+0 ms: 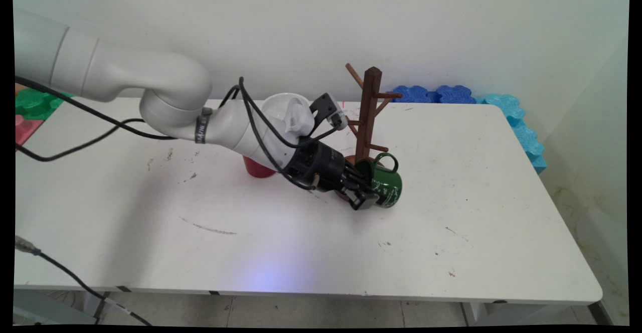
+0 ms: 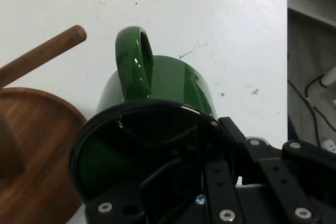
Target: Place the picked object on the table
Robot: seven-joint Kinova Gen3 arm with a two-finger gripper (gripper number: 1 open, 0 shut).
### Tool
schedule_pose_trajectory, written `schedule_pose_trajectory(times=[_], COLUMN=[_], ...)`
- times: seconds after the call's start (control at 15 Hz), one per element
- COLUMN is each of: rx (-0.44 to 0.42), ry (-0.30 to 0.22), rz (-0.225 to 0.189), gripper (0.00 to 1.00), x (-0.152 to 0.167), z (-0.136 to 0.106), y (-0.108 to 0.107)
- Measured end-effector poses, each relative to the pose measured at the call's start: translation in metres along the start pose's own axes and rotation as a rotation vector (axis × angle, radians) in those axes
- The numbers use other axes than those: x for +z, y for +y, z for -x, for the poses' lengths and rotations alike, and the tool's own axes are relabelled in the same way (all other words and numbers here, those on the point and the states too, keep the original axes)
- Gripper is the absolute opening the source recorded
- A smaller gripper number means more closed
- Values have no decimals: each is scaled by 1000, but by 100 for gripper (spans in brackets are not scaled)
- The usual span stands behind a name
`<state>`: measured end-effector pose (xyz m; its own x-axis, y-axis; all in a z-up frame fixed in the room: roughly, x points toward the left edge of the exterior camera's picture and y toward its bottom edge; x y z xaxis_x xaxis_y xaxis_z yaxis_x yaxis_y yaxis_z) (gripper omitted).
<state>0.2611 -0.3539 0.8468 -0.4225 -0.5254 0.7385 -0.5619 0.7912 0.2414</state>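
**Green mug gripped on its rim beside the wooden rack**

A green mug is held by the gripper just in front of the round base of a brown wooden mug rack, at the middle of the white table. The mug is tipped on its side, with the mouth turned toward the hand and the handle uppermost. Whether the mug rests on the table or is carried just above it cannot be told.

The mug is glossy and dark green, with a thin black rim and a dark inside. A thick looped handle of the same green is seen in the hand view, standing up from the body. Faint pale markings are seen on its side in the main view; they cannot be read.

The fingers are closed on the mug's rim: one finger is seen reaching inside the mouth, the other lies outside the wall.

The rack is upright, with pegs slanting out from its post; one peg is seen near the handle, apart from it. A red cup stands behind the arm, partly hidden. Blue foam pieces lie along the table's far edge by the wall.
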Motion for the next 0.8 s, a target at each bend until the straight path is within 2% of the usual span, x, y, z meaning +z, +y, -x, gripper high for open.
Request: schedule_pose_trajectory(times=[0.33,0.8], rx=[57,148], ry=[-46,-137], rz=[-21,-53], gripper=[0,0], x=[-21,-57], z=[-2,0], y=[-1,-7])
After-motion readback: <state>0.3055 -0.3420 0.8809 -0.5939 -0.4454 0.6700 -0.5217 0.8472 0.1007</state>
